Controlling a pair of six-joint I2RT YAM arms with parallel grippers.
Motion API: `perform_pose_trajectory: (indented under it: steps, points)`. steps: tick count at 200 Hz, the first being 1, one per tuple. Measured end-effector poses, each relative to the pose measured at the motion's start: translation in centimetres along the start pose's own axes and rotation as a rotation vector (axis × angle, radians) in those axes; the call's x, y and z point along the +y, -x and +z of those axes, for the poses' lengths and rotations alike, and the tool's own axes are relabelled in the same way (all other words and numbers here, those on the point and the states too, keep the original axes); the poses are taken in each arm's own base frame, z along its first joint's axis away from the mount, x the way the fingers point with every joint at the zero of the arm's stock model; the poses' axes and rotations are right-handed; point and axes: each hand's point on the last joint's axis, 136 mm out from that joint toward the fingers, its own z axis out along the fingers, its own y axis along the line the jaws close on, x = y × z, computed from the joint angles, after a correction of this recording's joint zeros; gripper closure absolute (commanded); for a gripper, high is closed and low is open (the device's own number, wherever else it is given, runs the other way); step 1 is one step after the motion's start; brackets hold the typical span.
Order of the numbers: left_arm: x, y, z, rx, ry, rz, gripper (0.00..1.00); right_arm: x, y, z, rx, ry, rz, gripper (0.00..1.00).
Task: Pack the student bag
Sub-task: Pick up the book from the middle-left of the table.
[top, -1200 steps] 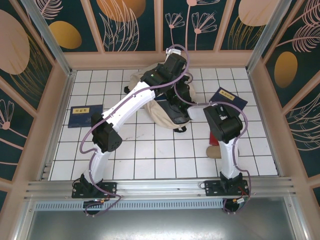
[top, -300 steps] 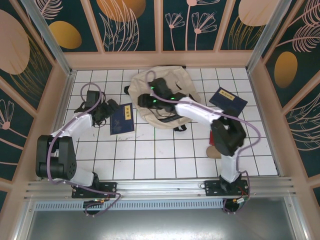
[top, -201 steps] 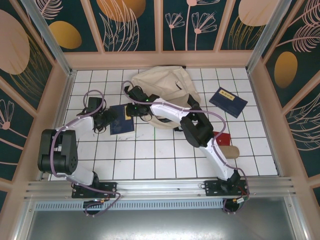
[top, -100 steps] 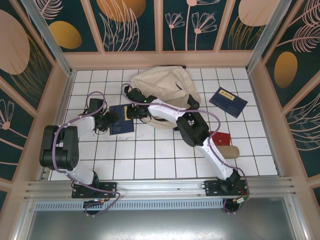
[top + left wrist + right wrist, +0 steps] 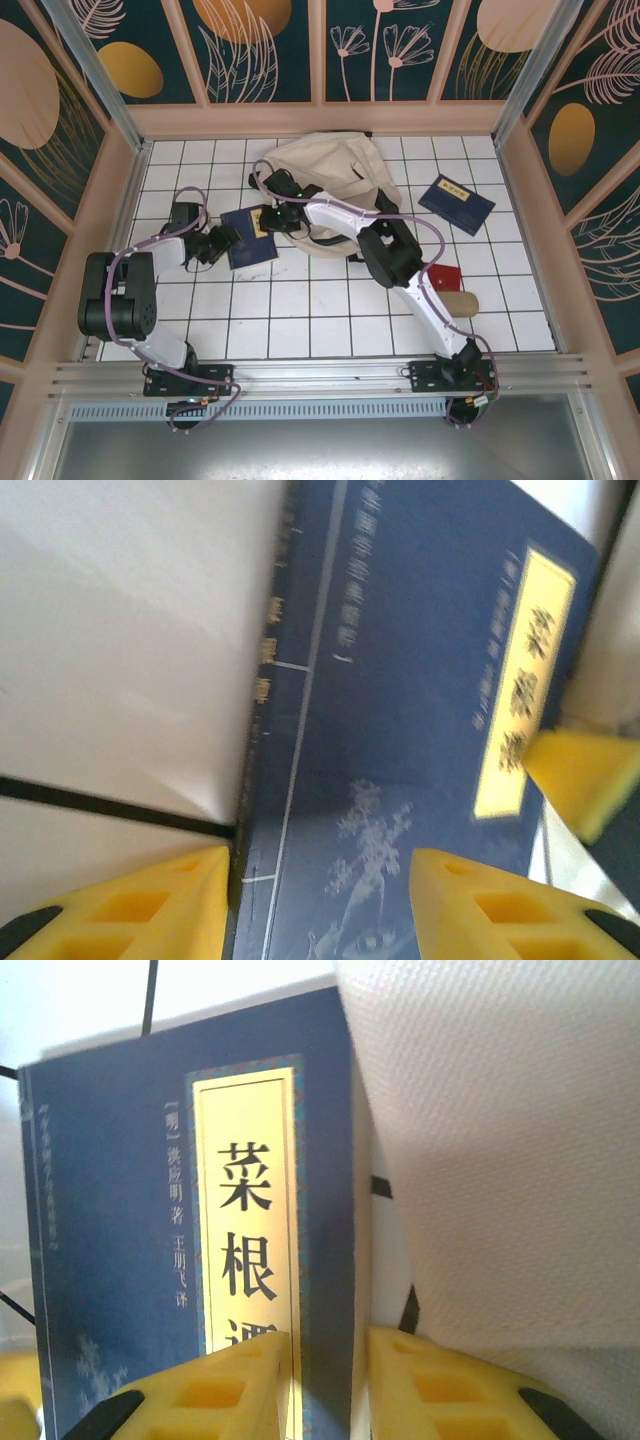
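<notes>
I am stretching my right arm far left, right gripper (image 5: 330,1345) part open at the navy book's right edge, just beside the student bag (image 5: 320,165) at the rear. My folded left arm's left gripper (image 5: 318,865) is straddling its spine, unclenched.

Two end effectors: the left end effector (image 5: 318,860) and the right end effector (image 5: 328,1345). One student bag (image 5: 322,168), just beyond the right end effector. Two books: one navy book (image 5: 250,238) between the two end effectors, and a second navy book (image 5: 456,203) well off to the right end effector's right. One flat red item (image 5: 444,277) and one tan oblong item (image 5: 461,303), side by side, well apart from both end effectors.
</notes>
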Motion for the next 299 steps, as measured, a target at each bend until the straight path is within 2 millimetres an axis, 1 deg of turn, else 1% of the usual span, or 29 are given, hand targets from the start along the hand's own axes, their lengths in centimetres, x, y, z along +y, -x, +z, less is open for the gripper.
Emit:
perform_pose_trajectory:
  steps: [29,53,66,80,101,113,120,136,156,172,197,208,221,234,238,247,255,265,275,288,299]
  points:
    - [-2.4,-0.3,-1.5,0.007,-0.101,0.021,0.5,-0.4,0.4,0.0,-0.005,0.007,0.009,0.74]
    - [-5.3,0.2,-2.8,-0.015,-0.217,0.055,0.5,-0.5,0.4,0.0,0.0,0.022,0.016,0.74]
    - [-6.6,0.3,-3.1,-0.02,-0.271,0.072,0.5,-0.5,0.4,0.0,0.005,0.032,0.02,0.74]
    - [-7.2,0.0,-2.8,-0.004,-0.312,0.072,0.51,-0.3,0.4,0.1,0.008,0.048,0.022,0.74]
    - [-6.7,-0.9,-1.5,0.042,-0.317,0.026,0.52,-0.3,0.3,0.1,0.01,0.057,0.029,0.74]
    - [-6.0,-1.2,-0.8,0.061,-0.303,-0.011,0.56,-0.2,0.3,0.1,0.01,0.06,0.033,0.74]
    - [-5.7,-1.4,-0.5,0.068,-0.293,-0.031,0.57,-0.3,0.3,0.2,0.01,0.06,0.036,0.74]
    - [-5.4,-1.5,-0.4,0.072,-0.285,-0.054,0.58,-0.3,0.4,0.2,0.01,0.066,0.038,0.74]
    - [-5.3,-1.3,-0.3,0.061,-0.275,-0.059,0.62,-0.3,0.4,0.1,0.01,0.075,0.041,0.74]
    - [-5.2,-1.0,-0.3,0.05,-0.258,-0.059,0.71,-0.3,0.4,0.1,0.009,0.081,0.041,0.7]
    - [-4.8,-0.7,-0.5,0.031,-0.225,-0.059,0.91,0.2,0.3,-0.1,0.007,0.105,0.033,0.65]
    - [-4.6,-0.7,-0.7,0.023,-0.207,-0.052,0.97,0.3,0.2,-0.3,0.01,0.117,0.026,0.6]
    - [-4.5,-0.5,-1.1,0.007,-0.189,-0.048,1.0,0.6,-0.3,-0.9,0.021,0.132,0.013,0.49]
    - [-4.5,-0.1,-1.8,-0.02,-0.165,-0.038,1.0,0.9,-1.0,-2.2,0.035,0.146,0.0,0.36]
    - [-4.5,0.1,-2.1,-0.032,-0.155,-0.034,1.0,1.0,-1.1,-2.8,0.035,0.15,0.003,0.34]
    - [-4.7,0.6,-2.8,-0.061,-0.139,-0.025,1.0,1.4,-1.5,-4.2,0.032,0.165,-0.011,0.29]
    - [-5.0,1.2,-3.7,-0.092,-0.124,-0.014,1.0,1.9,-1.7,-5.9,0.02,0.183,-0.023,0.27]
    - [-5.6,2.0,-5.1,-0.139,-0.11,0.004,1.0,2.6,-1.7,-8.5,-0.004,0.211,-0.03,0.26]
    - [-6.5,2.9,-6.7,-0.191,-0.108,0.03,1.0,3.4,-1.2,-11.4,-0.047,0.252,-0.044,0.25]
    - [-8.1,4.0,-8.9,-0.258,-0.133,0.065,1.0,4.1,0.2,-15.4,-0.126,0.31,-0.047,0.23]
    - [-9.7,4.7,-10.7,-0.305,-0.174,0.088,1.0,3.9,1.4,-18.6,-0.203,0.351,-0.039,0.23]
